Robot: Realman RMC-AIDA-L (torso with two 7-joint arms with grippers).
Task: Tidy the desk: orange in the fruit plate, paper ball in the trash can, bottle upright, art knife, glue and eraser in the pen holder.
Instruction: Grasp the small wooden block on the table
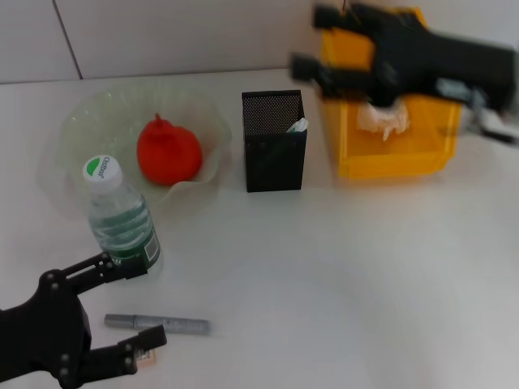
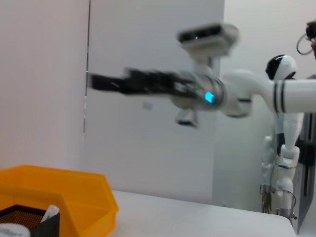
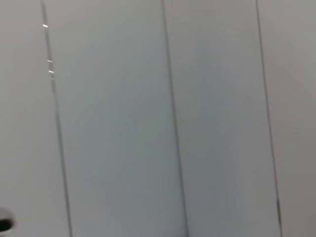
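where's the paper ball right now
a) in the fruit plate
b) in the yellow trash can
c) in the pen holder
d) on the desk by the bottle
b: the white paper ball lies inside the trash can, under the open right pincer; the fruit plate holds only the orange.

We are making out very little writing. The bottle's (image 1: 122,223) white cap (image 1: 101,168) is carrying a green oval logo with small lettering too blurred for us to read. Its dark green label is showing no legible words either.
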